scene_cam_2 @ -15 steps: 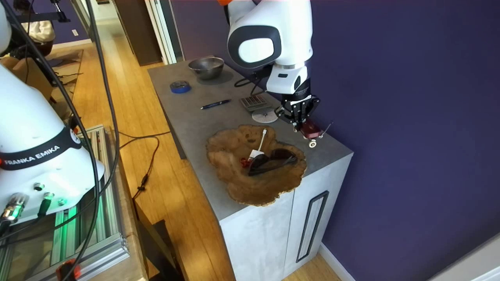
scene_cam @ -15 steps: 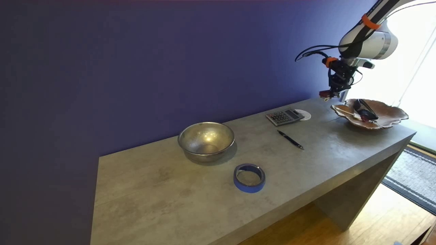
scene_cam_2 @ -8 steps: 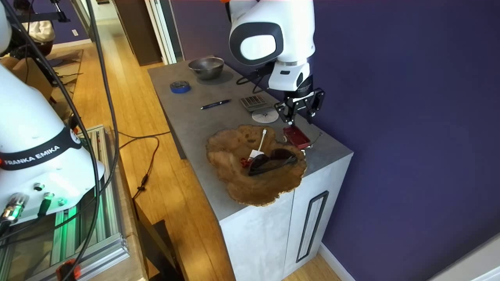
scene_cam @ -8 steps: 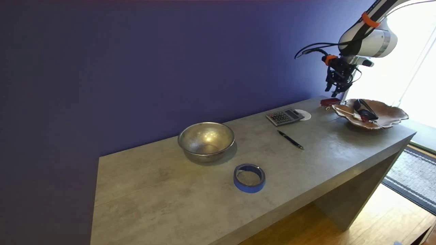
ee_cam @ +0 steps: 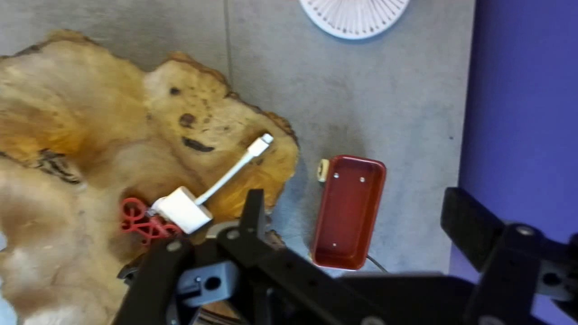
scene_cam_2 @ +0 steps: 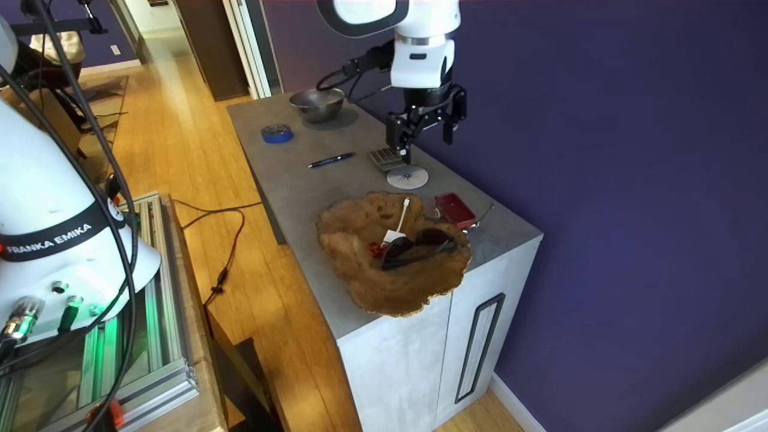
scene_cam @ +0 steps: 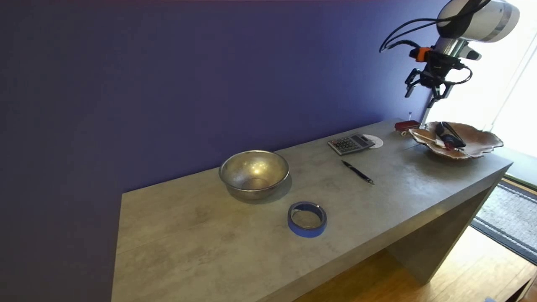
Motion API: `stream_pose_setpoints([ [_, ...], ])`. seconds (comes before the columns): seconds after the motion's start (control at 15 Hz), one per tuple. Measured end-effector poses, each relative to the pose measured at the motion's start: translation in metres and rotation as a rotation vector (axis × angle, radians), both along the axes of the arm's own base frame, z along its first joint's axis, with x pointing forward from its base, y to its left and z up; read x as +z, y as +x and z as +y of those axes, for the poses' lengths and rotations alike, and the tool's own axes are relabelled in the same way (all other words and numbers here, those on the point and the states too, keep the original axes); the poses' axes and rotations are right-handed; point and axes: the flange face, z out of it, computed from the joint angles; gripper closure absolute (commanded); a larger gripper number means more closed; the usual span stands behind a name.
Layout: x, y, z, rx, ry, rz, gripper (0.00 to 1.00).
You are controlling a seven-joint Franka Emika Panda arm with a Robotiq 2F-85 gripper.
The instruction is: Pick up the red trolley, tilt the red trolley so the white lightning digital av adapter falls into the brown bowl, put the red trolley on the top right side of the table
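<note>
The red trolley [ee_cam: 350, 212] stands upright on the grey table [scene_cam_2: 509, 231], between the brown bowl and the purple wall. Its tray holds nothing, and its thin handle [scene_cam_2: 486, 211] points away from the bowl. Inside the brown bowl [scene_cam_2: 354, 264] lies the white lightning digital av adapter [ee_cam: 183, 210], its short cable [ee_cam: 228, 176] stretching toward the rim. My gripper [scene_cam_2: 426, 148] hangs in the air above the table, apart from the trolley. Its two black fingers are spread wide with nothing held between them; in the wrist view the trolley shows well below that gap.
Dark sunglasses [scene_cam_2: 414, 249] and a small red item [ee_cam: 144, 221] share the bowl with the adapter. A white disc [scene_cam_2: 408, 177], a calculator [scene_cam: 350, 144], a black pen [scene_cam: 357, 172], blue tape [scene_cam: 307, 219] and a silver bowl [scene_cam: 254, 174] occupy the table. The purple wall [scene_cam_2: 570, 180] borders it.
A second ago the gripper held the trolley tilted above the table. It lowered it, let go with opening fingers, and has since risen away. The trolley now rests on the tabletop.
</note>
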Motion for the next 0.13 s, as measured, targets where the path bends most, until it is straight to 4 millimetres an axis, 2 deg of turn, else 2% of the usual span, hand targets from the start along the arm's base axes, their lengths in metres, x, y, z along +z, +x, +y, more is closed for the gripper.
stream_pose_setpoints([
  [0.13,0.008,-0.024,0.007,0.113,0.000,0.024,0.00],
])
